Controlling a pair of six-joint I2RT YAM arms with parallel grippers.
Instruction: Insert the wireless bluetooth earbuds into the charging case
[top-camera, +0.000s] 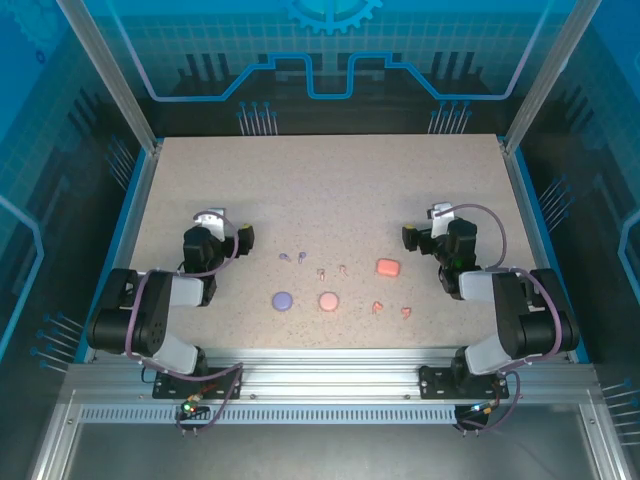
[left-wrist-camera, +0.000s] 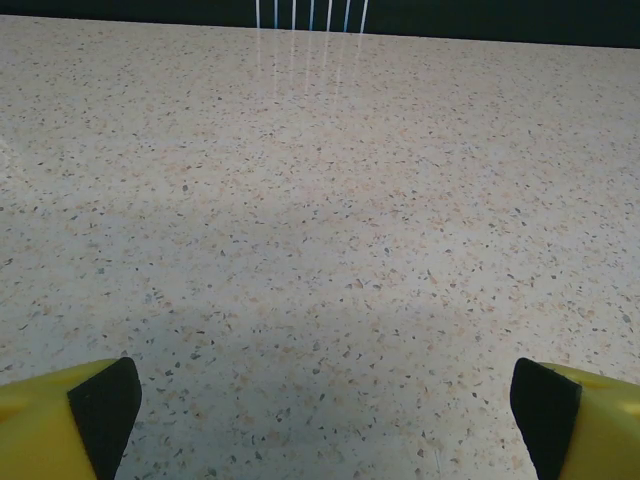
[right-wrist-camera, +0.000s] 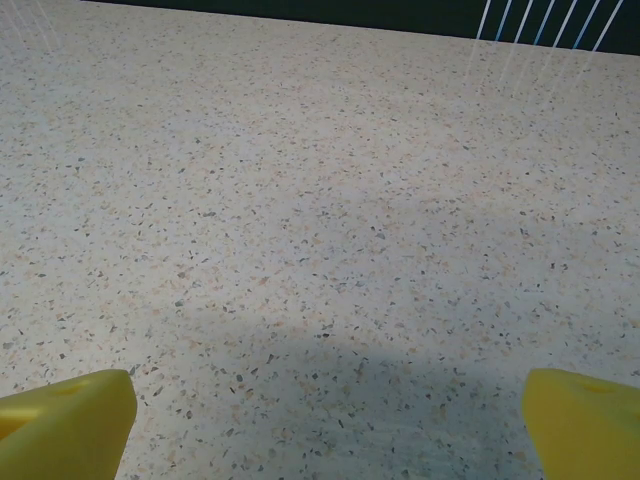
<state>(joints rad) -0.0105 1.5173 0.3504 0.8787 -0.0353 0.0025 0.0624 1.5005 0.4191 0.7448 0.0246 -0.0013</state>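
Three pebble-like charging cases lie closed on the speckled table: a purple case (top-camera: 282, 299), a pink case (top-camera: 329, 301) and a coral-orange case (top-camera: 388, 268). The wireless bluetooth earbuds lie loose around them: two purple buds (top-camera: 292, 257), two pale pink buds (top-camera: 331, 270) and two coral buds (top-camera: 391, 309). My left gripper (top-camera: 218, 232) (left-wrist-camera: 320, 425) stands open to the left of the buds, holding nothing. My right gripper (top-camera: 438, 228) (right-wrist-camera: 325, 430) stands open to the right of the coral case, also holding nothing. Both wrist views look across bare tabletop between yellow fingertips (left-wrist-camera: 60, 425) (right-wrist-camera: 65, 425).
The table (top-camera: 330, 180) is walled by blue panels and metal posts (top-camera: 112, 80) at the back corners. An aluminium rail (top-camera: 320, 375) carrying the arm bases runs along the near edge. The far half of the tabletop is open room.
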